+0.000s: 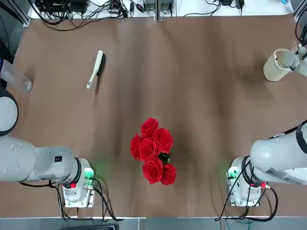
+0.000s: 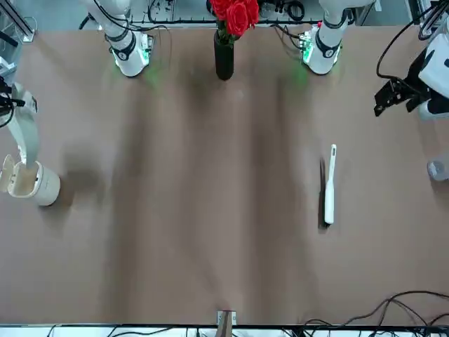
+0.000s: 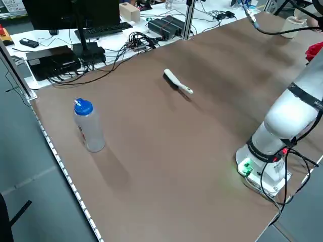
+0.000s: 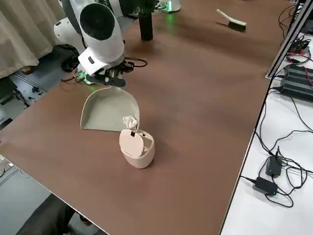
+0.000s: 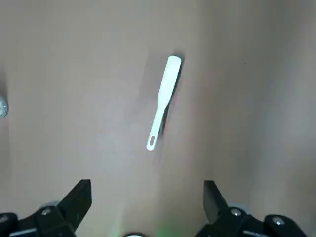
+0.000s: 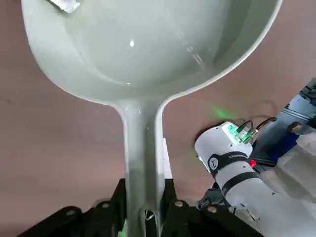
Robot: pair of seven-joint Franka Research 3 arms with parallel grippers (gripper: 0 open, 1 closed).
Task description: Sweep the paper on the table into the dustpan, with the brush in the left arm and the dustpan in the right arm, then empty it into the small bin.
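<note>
The light is even and rather soft on the brown flat bench (image 1: 201, 120), with broad faint dark bands along it. The slim white-handled brush (image 1: 95, 70) throws a short shadow beside it. Green glow spreads near both arm bases. The pale grey-green plastic dustpan (image 6: 148, 54) shows a small glare spot.

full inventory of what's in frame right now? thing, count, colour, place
table: 1, brown, under everything
paper: 1, white crumpled scrap, at the dustpan's front edge, right at the bin's lid
dustpan: 1, pale grey-green, tipped over the bin, handle in the right gripper
bin: 1, beige with pale swing lid, far right of the table
brush: 1, white handle, dark bristles, lying loose on the far left part
roses: 1 bunch, red, in a dark vase between the arm bases
bottle: 1, clear with blue cap, left edge
cables: several, black, beyond the far edge
left gripper: open, empty, above the brush
right gripper: shut on the dustpan handle
</note>
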